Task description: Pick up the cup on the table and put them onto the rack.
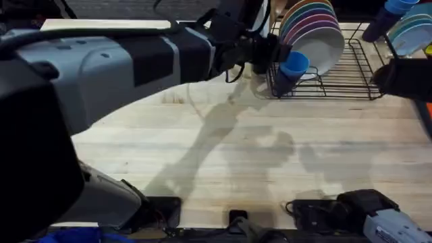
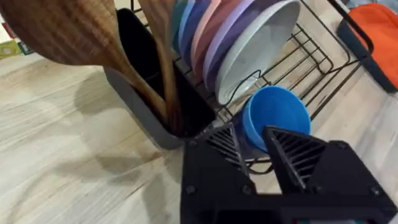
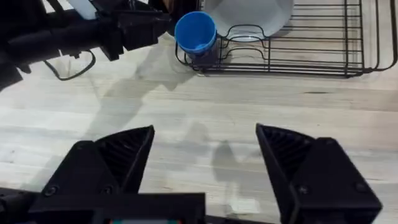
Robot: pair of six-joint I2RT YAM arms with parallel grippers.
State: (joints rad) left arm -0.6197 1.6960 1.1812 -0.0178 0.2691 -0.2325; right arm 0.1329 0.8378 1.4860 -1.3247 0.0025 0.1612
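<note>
round blue cup point(image 2: 273, 118), black wire rack point(image 1: 351, 74)

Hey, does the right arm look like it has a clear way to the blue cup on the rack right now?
Probably yes. The right pincer is open over bare table, facing the blue cup on the rack; the left pincer sits close beside it and could crowd it.

Staged kitchen setup on a robot bench, not a real kitchen. Pale wood-plank worktop point(image 1: 270, 155) carries a black wire dish rack point(image 1: 351, 74) loaded with a row of pastel plates point(image 1: 307, 23) and a white bowl point(image 2: 258, 46). Wooden utensils point(image 2: 93, 43) stand in a dark holder point(image 2: 155, 106) at the rack's end. Robot arm bases point(image 1: 364, 212) and cables sit at the near worktop edge.
</note>
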